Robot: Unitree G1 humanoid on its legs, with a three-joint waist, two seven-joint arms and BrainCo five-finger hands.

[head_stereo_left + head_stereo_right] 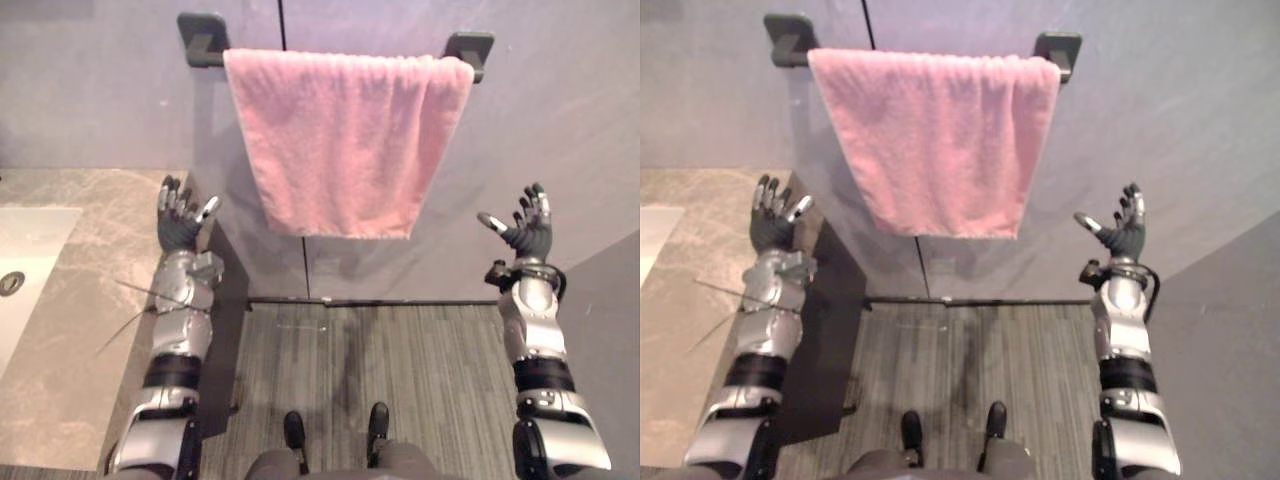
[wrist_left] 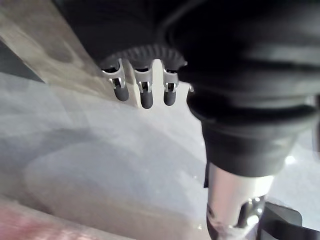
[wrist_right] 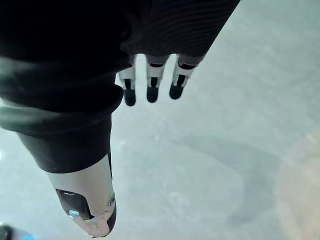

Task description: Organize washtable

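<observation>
Inventory as I see it from the head camera, placed against the towel.

1. Pink towel point(image 1: 345, 140): draped between dark wall brackets point(image 1: 203, 38) and hanging flat on the grey wall point(image 1: 560, 120). Nothing touches it.
2. Left hand point(image 1: 180, 222): raised beside the towel's lower left corner and apart from it. Its fingers are spread and relaxed, and I see nothing in them.
3. Right hand point(image 1: 527, 230): raised off the towel's lower right corner, well clear, palm inward. Its fingers are apart and it is empty.
4. Washtable point(image 1: 90, 300): stone-look top, left of the towel, under my left arm.
5. White basin point(image 1: 25, 250): set into the washtable at its far-left side, with its drain point(image 1: 10, 283).
6. Striped floor point(image 1: 400, 370): below the towel.
</observation>
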